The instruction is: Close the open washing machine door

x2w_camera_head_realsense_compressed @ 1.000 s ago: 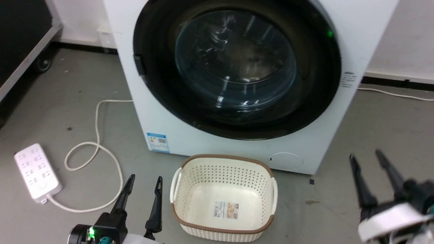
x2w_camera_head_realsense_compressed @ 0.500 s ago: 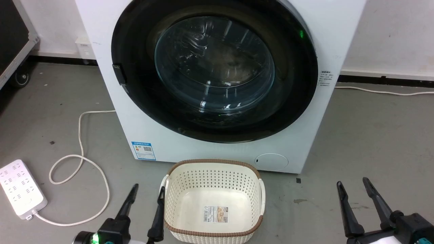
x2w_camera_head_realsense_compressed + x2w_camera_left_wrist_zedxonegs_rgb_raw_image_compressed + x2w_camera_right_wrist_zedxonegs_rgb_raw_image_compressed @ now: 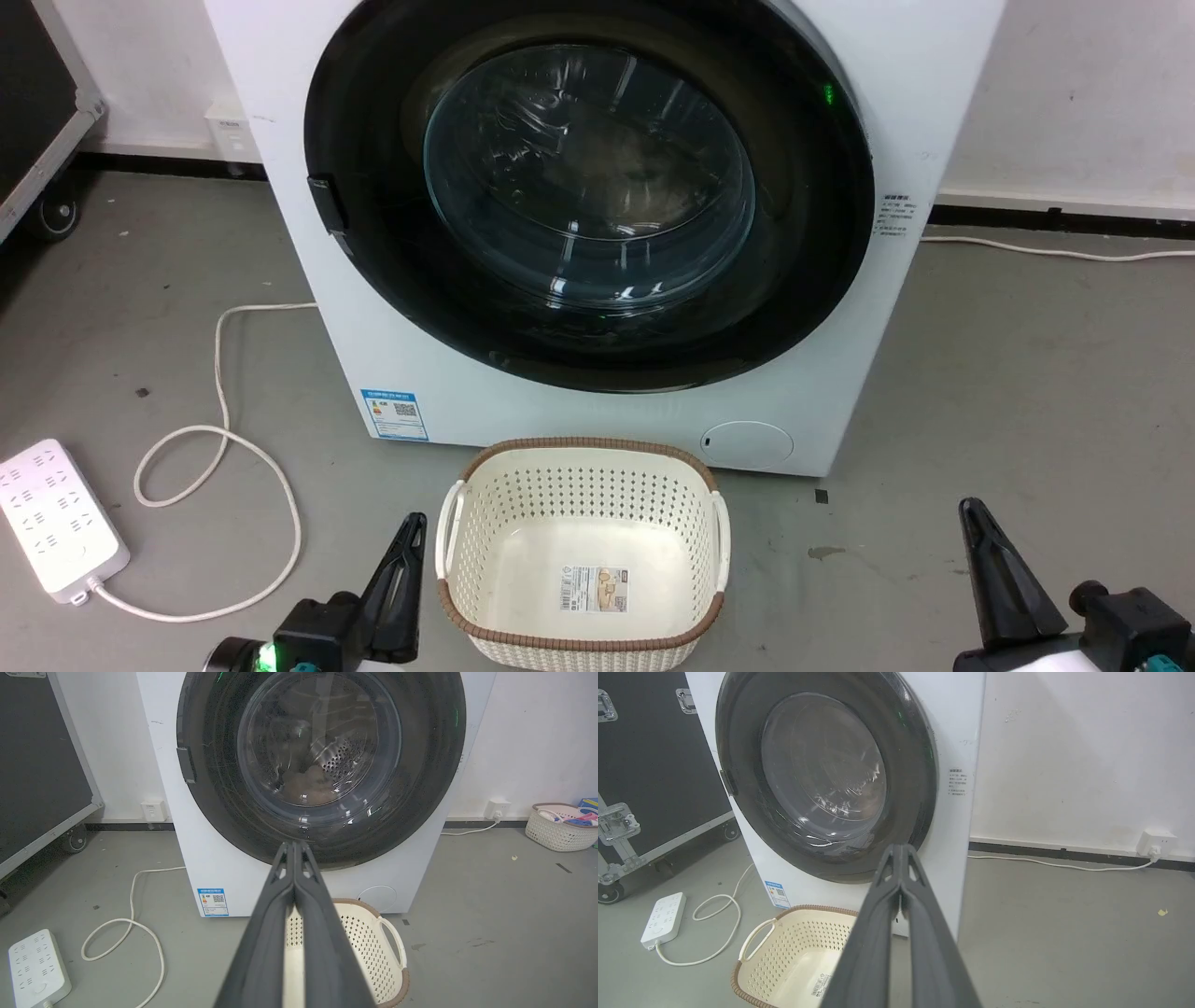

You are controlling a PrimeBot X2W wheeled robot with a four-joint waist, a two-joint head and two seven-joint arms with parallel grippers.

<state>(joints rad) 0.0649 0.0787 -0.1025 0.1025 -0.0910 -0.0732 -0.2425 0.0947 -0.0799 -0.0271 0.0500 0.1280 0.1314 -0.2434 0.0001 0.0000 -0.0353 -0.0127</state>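
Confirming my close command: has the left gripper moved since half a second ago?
Yes. On the left gripper, the fingers have closed together, the outer one swinging toward the basket, which stays put.

We note our left gripper (image 3: 408, 532) and right gripper (image 3: 977, 523): long matte-black tapered fingers (image 3: 271, 933), small cut-outs near tips; behind left jaws, a green lamp (image 3: 269, 656), teal plug (image 3: 301, 666).

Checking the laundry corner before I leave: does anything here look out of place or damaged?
Nothing stands out. The washing machine door sits shut against the washing machine, the basket stands upright and empty before it, and a power strip lies flat at the left.
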